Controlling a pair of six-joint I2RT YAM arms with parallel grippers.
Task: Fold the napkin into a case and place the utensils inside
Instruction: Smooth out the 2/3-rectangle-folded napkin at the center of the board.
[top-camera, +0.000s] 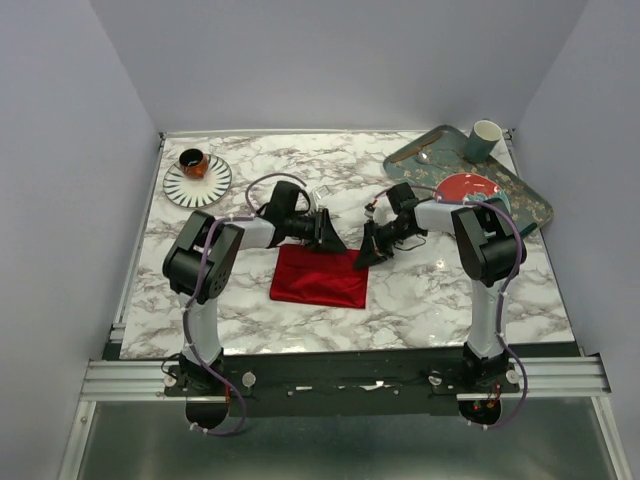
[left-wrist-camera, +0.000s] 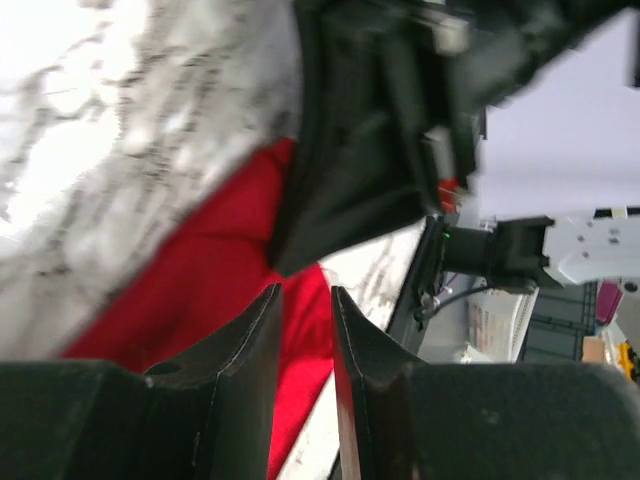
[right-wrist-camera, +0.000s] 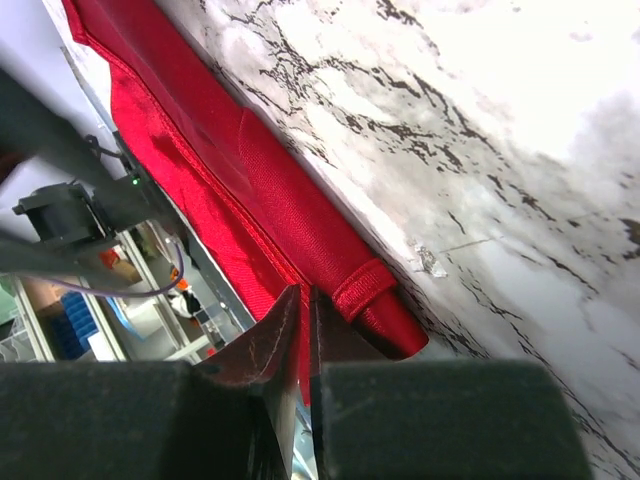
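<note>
My right pincer gripped the red napkin at its two o'clock corner on the tabletop; my left pincer hung released by its twelve o'clock edge.

Overhead view, close wrist views, napkin shared

The left arm and right arm are pale grey tubular links joined by bulky black motor housings, with a thin purple cable looping along each. Both bases are screwed to a black plate at the near edge. The left gripper and right gripper have matte black wedge-shaped fingers.
</note>
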